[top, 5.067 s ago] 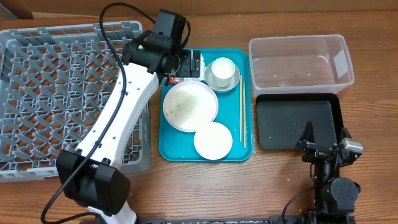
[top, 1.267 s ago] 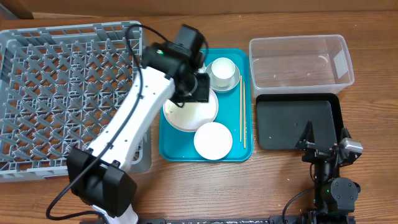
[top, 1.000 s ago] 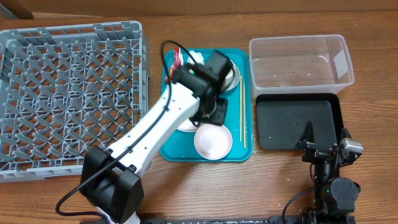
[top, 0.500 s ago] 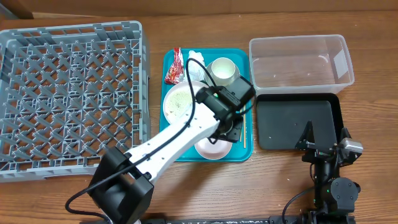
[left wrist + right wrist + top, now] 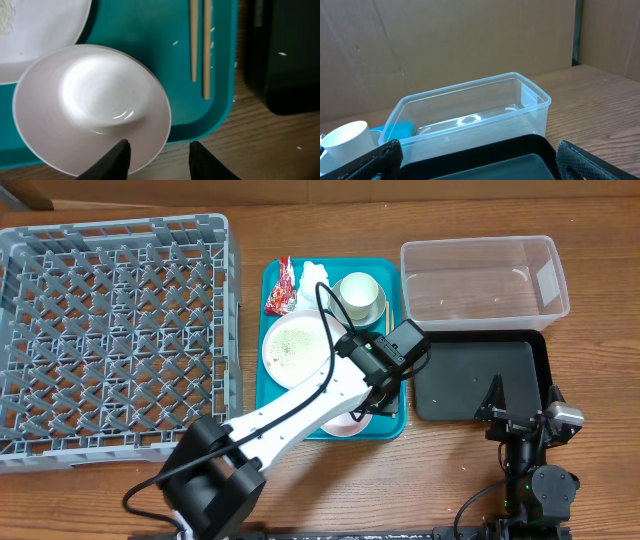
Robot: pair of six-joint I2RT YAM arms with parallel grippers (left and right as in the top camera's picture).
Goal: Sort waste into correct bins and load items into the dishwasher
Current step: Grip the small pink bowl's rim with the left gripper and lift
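Left gripper (image 5: 157,155): swung across teal tray (image 5: 175,75) to its near-right corner — fingers apart, empty.
Small bowl (image 5: 90,105): beneath it; dish pickup, likely — next lower, pinch rim.

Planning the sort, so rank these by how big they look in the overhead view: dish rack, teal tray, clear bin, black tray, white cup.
1. dish rack, clearly largest.
2. teal tray.
3. clear bin and black tray: near alike; the bin's raised rim is nearer the camera, so unranked.
4. white cup, smallest.
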